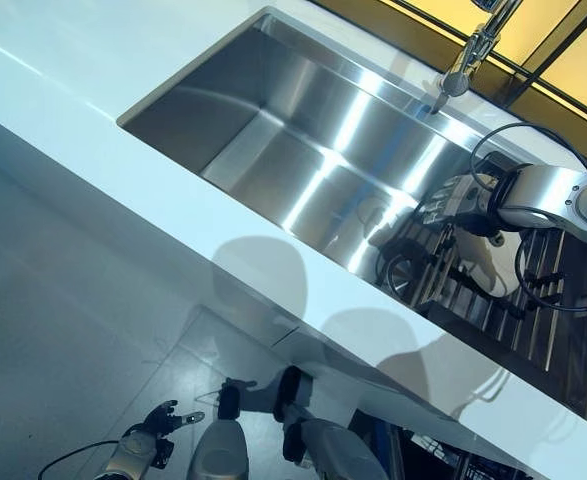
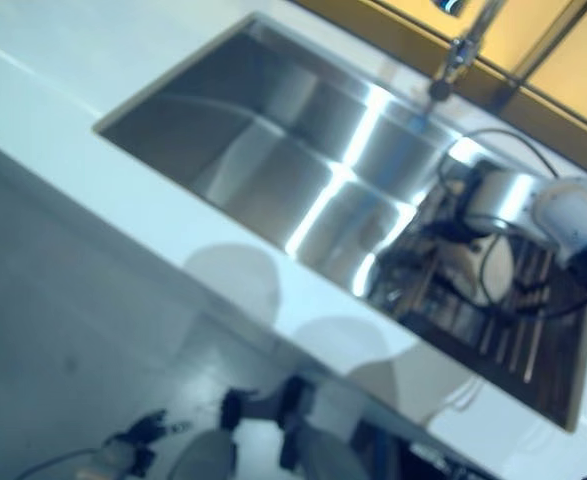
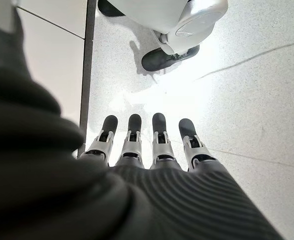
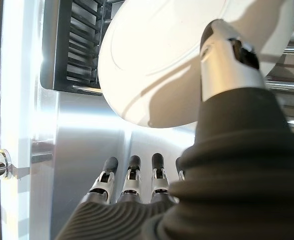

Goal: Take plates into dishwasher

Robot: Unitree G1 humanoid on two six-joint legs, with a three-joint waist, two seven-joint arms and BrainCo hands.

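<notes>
Plate pickup at the sink rack

Right robot hand reaches over the round white plate on the dark slatted rack, fingers straight, thumb held above it; left robot hand hangs relaxed, idle.

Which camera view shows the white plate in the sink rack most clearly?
The right wrist view: the white plate fills its upper part, just past the right hand, whose thumb is held above it. In both eye views only a pale patch shows behind the right arm, on the dark rack. The left wrist view shows floor but no plate.
</notes>
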